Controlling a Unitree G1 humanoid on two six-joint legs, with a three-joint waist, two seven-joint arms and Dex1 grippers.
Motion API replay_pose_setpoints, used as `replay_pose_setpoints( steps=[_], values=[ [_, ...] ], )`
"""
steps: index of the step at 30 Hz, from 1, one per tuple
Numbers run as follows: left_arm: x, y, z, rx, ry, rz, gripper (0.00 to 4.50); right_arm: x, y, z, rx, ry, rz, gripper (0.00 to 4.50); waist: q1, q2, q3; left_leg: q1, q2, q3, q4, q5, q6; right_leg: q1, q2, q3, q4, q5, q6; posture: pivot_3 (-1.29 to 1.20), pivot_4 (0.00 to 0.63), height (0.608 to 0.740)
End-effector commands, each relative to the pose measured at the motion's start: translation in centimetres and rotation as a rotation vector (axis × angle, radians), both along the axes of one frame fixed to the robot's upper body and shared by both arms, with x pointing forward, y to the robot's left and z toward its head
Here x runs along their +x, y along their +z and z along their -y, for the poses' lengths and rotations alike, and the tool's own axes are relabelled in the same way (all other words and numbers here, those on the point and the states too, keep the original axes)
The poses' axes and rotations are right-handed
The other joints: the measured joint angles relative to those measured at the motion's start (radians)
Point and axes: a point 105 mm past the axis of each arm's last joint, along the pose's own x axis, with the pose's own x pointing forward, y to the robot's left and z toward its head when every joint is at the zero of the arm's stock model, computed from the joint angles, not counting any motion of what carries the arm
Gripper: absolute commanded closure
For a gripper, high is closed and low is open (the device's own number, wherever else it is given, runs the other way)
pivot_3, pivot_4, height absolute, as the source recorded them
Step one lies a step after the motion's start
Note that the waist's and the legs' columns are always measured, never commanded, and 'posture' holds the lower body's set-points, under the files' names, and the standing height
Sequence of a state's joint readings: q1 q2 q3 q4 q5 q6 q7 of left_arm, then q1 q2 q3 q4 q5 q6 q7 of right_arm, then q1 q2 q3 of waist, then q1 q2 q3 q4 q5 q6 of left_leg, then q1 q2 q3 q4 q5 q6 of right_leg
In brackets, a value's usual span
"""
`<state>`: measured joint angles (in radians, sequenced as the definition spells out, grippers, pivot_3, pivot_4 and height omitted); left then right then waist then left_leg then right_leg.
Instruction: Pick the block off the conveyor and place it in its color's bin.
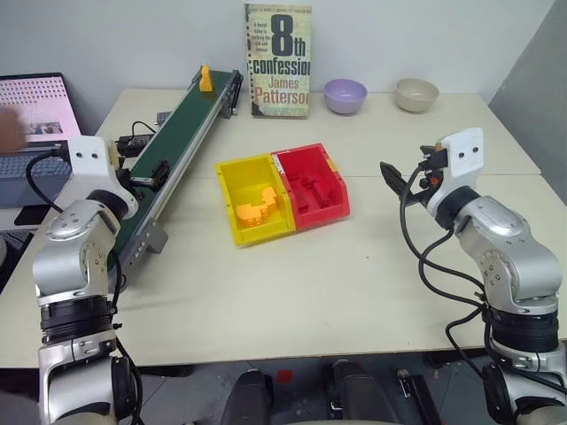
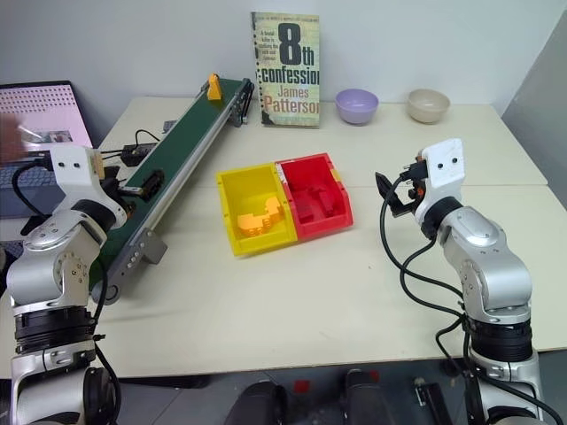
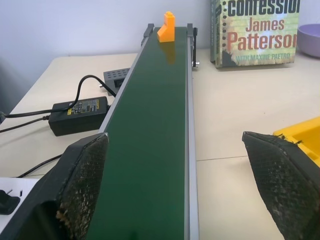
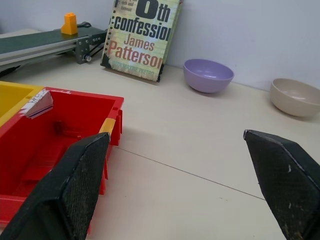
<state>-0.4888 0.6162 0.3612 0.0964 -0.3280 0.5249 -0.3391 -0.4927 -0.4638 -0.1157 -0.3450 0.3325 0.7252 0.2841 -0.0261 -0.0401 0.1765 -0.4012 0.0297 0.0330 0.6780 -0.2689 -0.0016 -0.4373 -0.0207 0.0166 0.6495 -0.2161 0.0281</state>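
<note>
Waiting: left gripper (image 3: 175, 195) hovers over the near end of the conveyor (image 1: 177, 142), jaws spread wide, empty.
Block (image 3: 167, 27): one, orange-yellow, at the belt's far end.
Advice: let it ride between the fingers, then close.
Right gripper (image 4: 180, 195): spread wide, empty, beside the red bin (image 1: 312, 188).
Bins: two; yellow bin (image 1: 254, 198) adjoins the red.
Bowls: two.
Book: one.

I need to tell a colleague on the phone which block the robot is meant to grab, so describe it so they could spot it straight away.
Find the long dark green conveyor running along the table's left side toward the wall. At its far end, near the upright paperback book, stands the block. It is a small orange-yellow brick with a raised stud, alone on the belt, unlike the bricks lying in the yellow bin.
</note>
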Motion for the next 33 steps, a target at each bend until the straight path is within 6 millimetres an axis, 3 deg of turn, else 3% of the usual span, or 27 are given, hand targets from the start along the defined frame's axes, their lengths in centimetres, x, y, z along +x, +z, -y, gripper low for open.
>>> replay_pose_setpoints(
  steps=[1, 10, 14, 20, 33],
  values=[
    [-0.8, 1.7, -0.7, 0.045, 0.031, 0.054, 0.03, -0.1, 1.7, 0.2, -0.004, 0.003, 0.063, 0.00, 0.000, 0.000, 0.000, 0.000, 0.000, 0.000, 0.000, 0.000, 0.000, 0.000, 0.000, 0.000, 0.000, 0.000, 0.000, 0.00, 0.150, 0.740],
    [-2.4, 2.0, -2.2, 0.010, 0.068, 0.094, 0.03, 0.1, 2.4, -1.7, -0.016, 0.151, 0.067, 0.00, -0.001, 0.000, 0.000, 0.000, 0.000, 0.000, 0.000, 0.000, 0.000, 0.000, 0.000, 0.000, 0.000, 0.000, 0.000, 0.00, 0.150, 0.740],
    [-2.3, 1.8, -2.7, 0.008, 0.090, 0.097, 0.03, -1.4, 4.1, -5.7, 0.006, 0.477, 0.064, 0.00, -0.001, 0.000, 0.000, 0.001, 0.000, 0.000, 0.000, 0.000, 0.000, 0.000, 0.000, 0.000, 0.000, 0.000, 0.000, 0.00, 0.150, 0.740],
    [-1.7, 1.4, -2.0, -0.032, 0.074, 0.100, 0.03, -4.0, 5.1, -9.4, 0.006, 0.791, 0.036, 0.00, -0.001, 0.000, 0.000, 0.001, 0.001, -0.001, 0.000, 0.000, 0.000, 0.001, 0.000, -0.001, 0.000, 0.000, 0.000, 0.00, 0.150, 0.740],
    [-0.7, 1.6, -1.6, -0.032, 0.052, 0.093, 0.03, -5.1, 5.7, -10.2, -0.019, 0.849, 0.045, 0.00, 0.001, 0.000, 0.000, 0.000, 0.000, -0.001, 0.000, 0.000, 0.000, 0.000, -0.002, -0.002, 0.000, 0.000, 0.000, 0.00, 0.150, 0.740]
  ],
)
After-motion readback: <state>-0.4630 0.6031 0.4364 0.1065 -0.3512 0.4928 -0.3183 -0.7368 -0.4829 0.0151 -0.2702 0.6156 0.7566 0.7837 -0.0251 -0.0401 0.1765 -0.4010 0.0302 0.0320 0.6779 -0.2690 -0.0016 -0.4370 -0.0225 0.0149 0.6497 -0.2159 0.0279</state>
